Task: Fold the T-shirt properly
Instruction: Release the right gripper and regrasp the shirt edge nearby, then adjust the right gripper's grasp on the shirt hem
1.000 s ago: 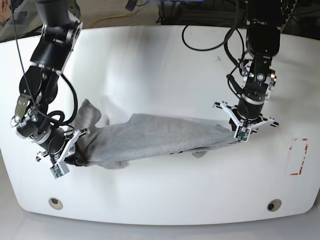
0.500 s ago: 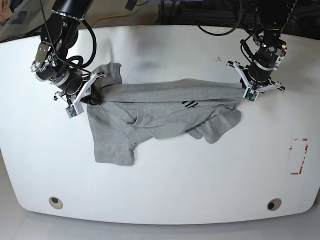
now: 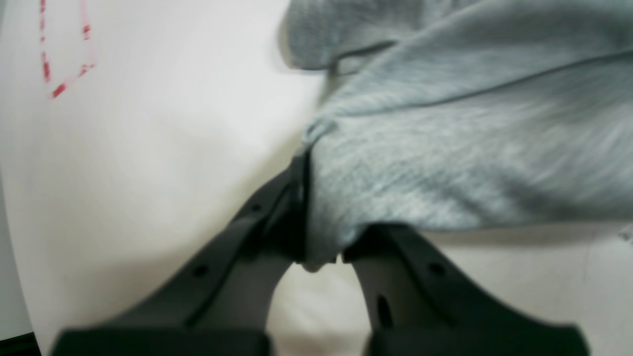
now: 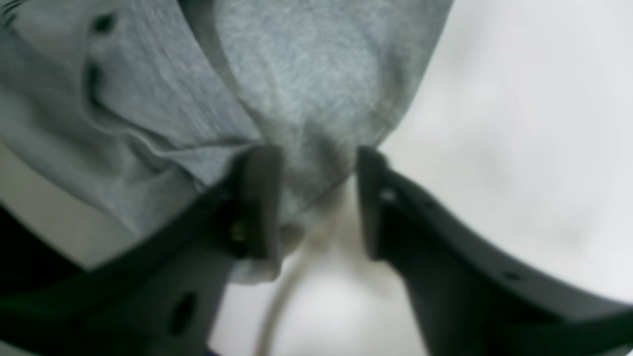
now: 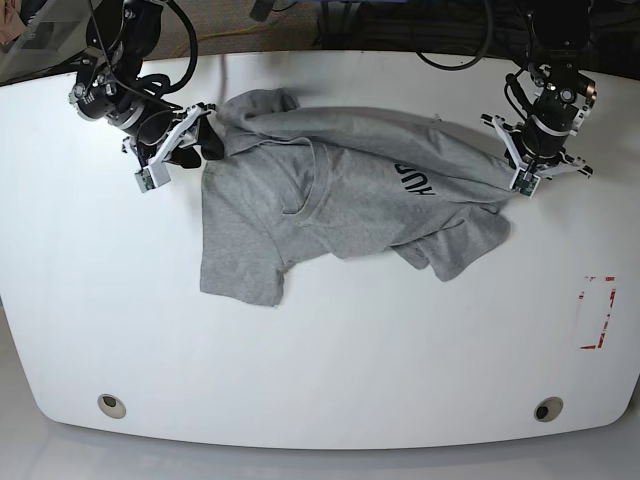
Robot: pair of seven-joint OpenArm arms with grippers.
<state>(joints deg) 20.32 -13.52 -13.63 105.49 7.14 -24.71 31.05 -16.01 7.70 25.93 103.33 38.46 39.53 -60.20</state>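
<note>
White tabletop [image 5: 330, 360]: grey T-shirt [image 5: 330, 205] lies rumpled across it, black lettering partly folded under, "HU" readable. Left gripper [image 3: 321, 254] pinches its edge; right gripper [image 4: 316, 198] stands parted around cloth.
</note>
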